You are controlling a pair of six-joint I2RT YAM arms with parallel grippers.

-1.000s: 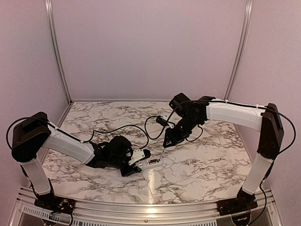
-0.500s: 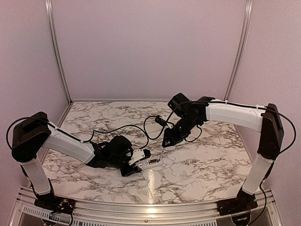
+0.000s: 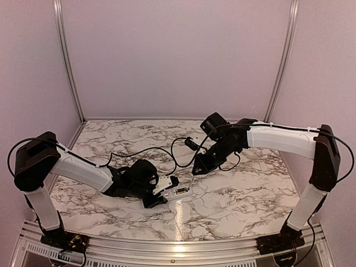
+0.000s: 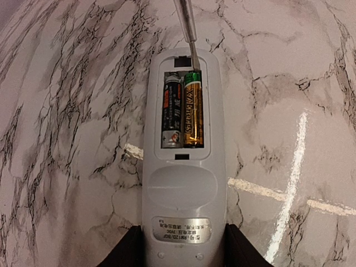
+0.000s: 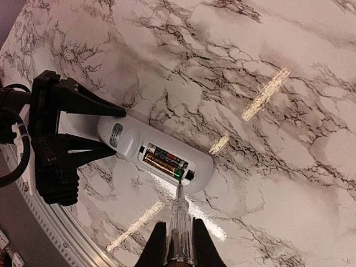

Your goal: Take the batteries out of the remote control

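The white remote control [image 4: 183, 183] lies back-up on the marble, its battery bay uncovered. Two batteries sit side by side in the bay, a dark one [image 4: 172, 108] and a gold one with a green end [image 4: 193, 108]. My left gripper [image 4: 183, 247] is shut on the remote's label end, one finger on each side. My right gripper [image 5: 179, 245] is shut on a clear pen-like tool [image 5: 179, 219]. The tool's tip touches the gold battery's green end [image 5: 178, 174] at the far end of the bay. From above, the remote [image 3: 179, 192] lies between the left gripper [image 3: 161, 193] and the right gripper [image 3: 200, 166].
Black cables [image 3: 167, 151] loop over the marble behind the remote. An aluminium rail [image 3: 178, 247] runs along the near edge, and pale walls close in the left, right and back.
My right arm's forearm and elbow have sunk slightly and shifted right, while the tool's tip stays at the remote's bay. The left arm and the remote have not moved.
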